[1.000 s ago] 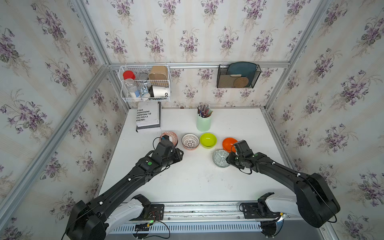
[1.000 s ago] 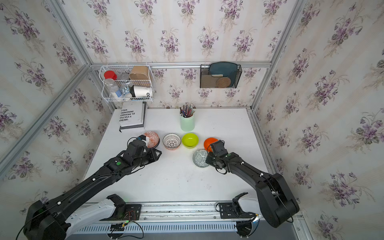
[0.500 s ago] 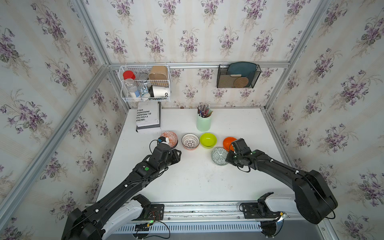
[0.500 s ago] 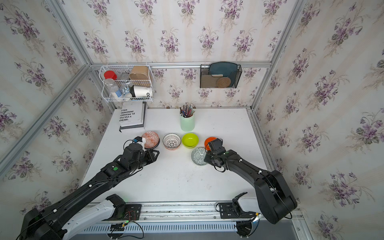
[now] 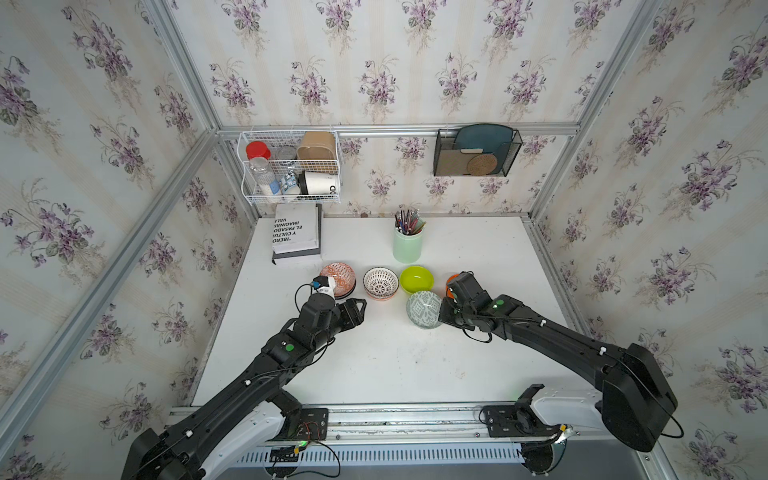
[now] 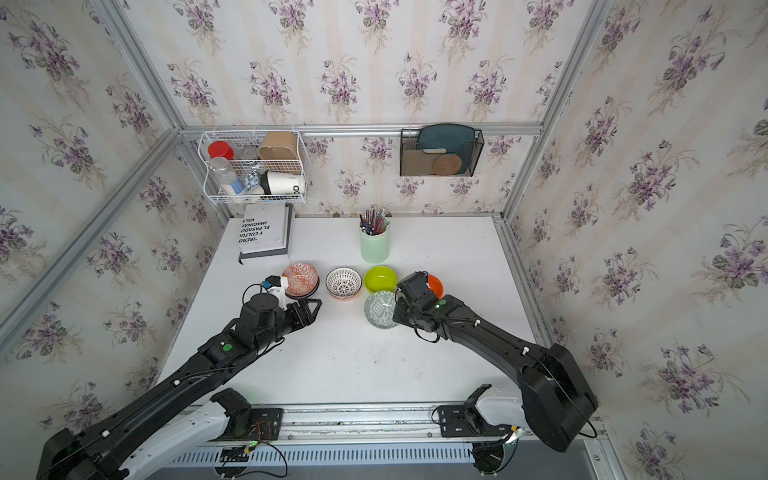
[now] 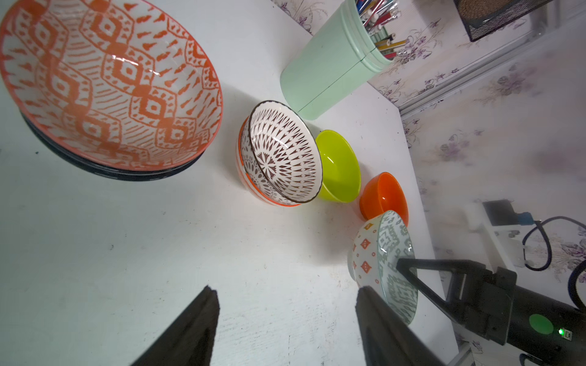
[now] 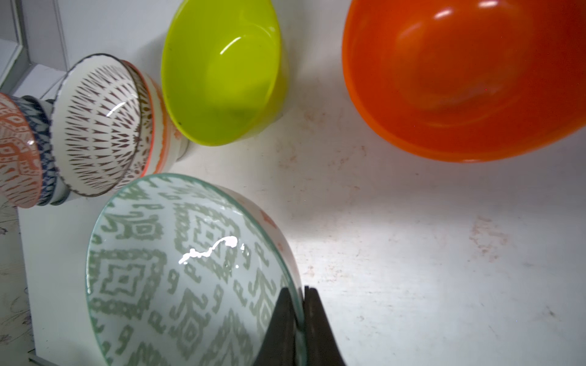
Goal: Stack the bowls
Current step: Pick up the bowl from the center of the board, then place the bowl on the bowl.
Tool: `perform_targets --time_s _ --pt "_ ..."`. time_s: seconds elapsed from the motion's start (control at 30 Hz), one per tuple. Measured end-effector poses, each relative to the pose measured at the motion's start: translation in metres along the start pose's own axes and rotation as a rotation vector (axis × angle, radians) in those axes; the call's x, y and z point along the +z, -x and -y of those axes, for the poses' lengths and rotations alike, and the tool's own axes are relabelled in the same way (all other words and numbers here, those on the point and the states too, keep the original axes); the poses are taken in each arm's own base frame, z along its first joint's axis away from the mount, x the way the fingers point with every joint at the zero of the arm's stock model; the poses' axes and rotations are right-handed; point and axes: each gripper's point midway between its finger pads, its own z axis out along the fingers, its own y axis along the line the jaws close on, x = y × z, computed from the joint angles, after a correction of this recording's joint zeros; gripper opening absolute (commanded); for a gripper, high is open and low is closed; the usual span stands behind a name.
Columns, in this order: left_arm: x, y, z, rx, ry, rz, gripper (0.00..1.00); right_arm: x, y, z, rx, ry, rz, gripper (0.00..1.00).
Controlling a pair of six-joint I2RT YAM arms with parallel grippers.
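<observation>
Several bowls stand in a row across the white table. At the left an orange-white patterned bowl (image 5: 337,276) (image 7: 107,82) lies nested on a dark blue one. A black-white patterned bowl (image 5: 380,282) (image 7: 283,152) sits inside another orange-white bowl. Beside them are a lime green bowl (image 5: 416,279) (image 8: 222,69) and a plain orange bowl (image 6: 434,286) (image 8: 459,79). My right gripper (image 8: 299,294) (image 5: 441,309) is shut on the rim of the grey-green patterned bowl (image 5: 423,308) (image 8: 177,269), which hangs tilted. My left gripper (image 7: 285,290) (image 5: 359,309) is open and empty, just in front of the left stack.
A pale-green pen cup (image 5: 407,245) stands behind the lime bowl. A book (image 5: 296,235) lies at the back left corner. A wire basket (image 5: 291,170) and a black rack (image 5: 476,151) hang on the back wall. Bare table (image 5: 395,365) lies in front of the bowls.
My right gripper has shut on the grey-green bowl's rim and carried it left, away from the orange bowl. My left gripper's jaws have opened wide near the left stack.
</observation>
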Motion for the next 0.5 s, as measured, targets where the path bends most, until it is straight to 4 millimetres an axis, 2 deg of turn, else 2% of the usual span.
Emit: perform_targets --time_s 0.1,0.27,0.5 --pt "-0.005 0.01 0.01 0.011 -0.017 0.018 0.92 -0.007 0.01 -0.022 -0.018 0.029 0.015 0.0" --pt "-0.013 0.014 0.018 0.062 -0.03 0.013 0.92 -0.014 0.042 -0.061 -0.046 0.057 0.063 0.0" --pt "-0.032 0.017 0.001 0.077 -0.008 0.102 0.93 -0.007 0.079 -0.114 -0.11 0.083 0.095 0.0"
